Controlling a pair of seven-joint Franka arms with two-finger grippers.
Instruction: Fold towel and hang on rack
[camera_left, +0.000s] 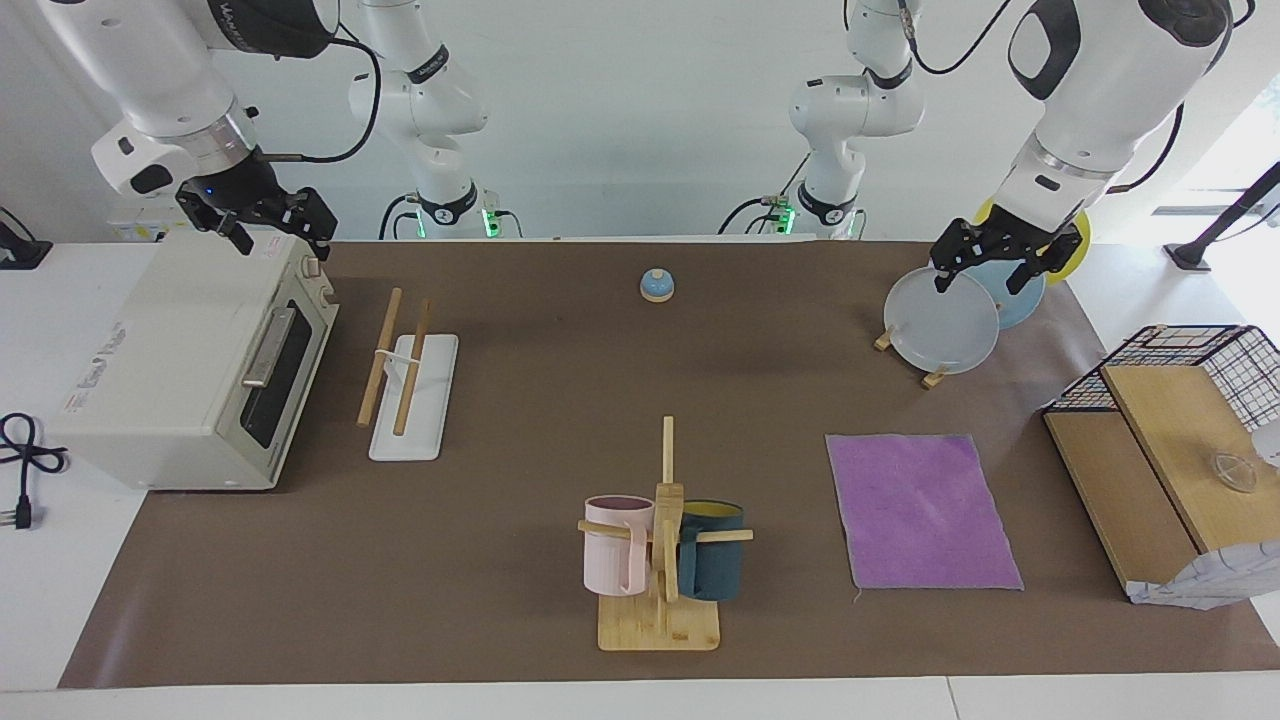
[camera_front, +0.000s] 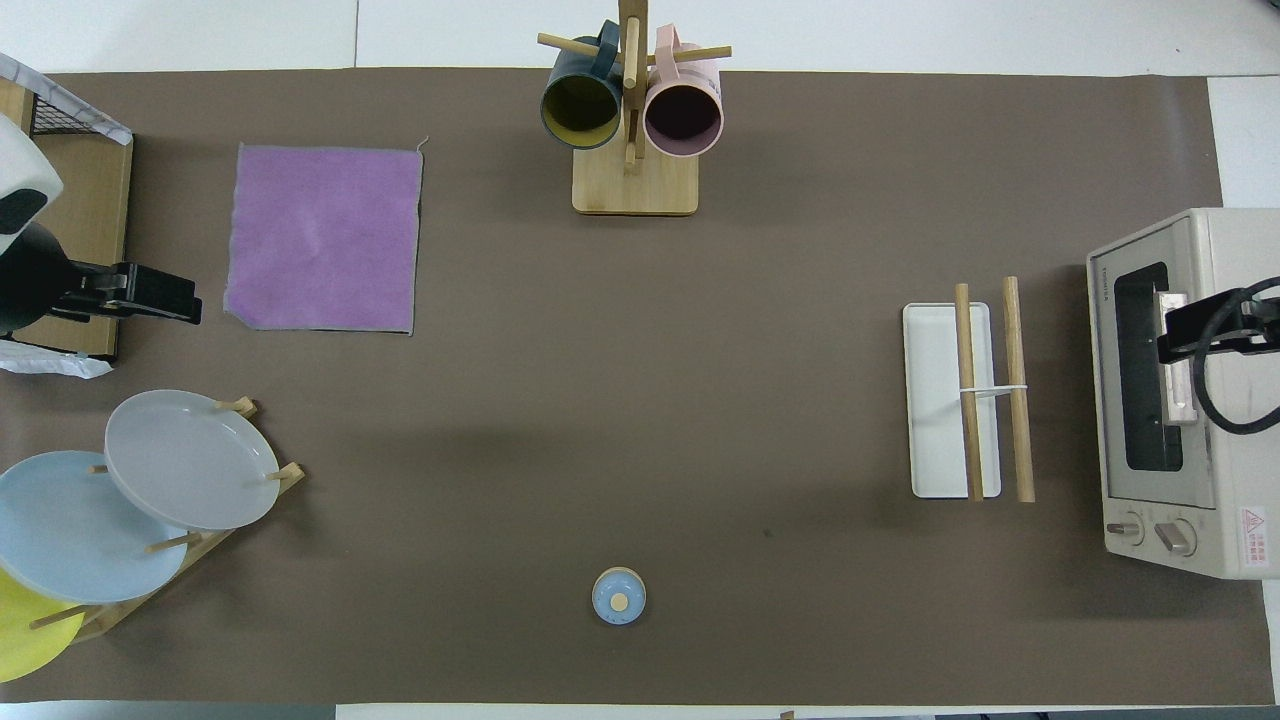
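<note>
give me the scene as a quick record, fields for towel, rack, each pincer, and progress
towel: purple towel flat and unfolded on the brown mat, toward the left arm's end
rack: rack with two wooden rods over a white base, beside the toaster oven, toward the right arm's end; nothing hangs on it
left pincer: left pincer open, raised near the towel, holding nothing
right pincer: right pincer open, raised over the toaster oven, holding nothing
progress: folding not begun, towel untouched
</note>
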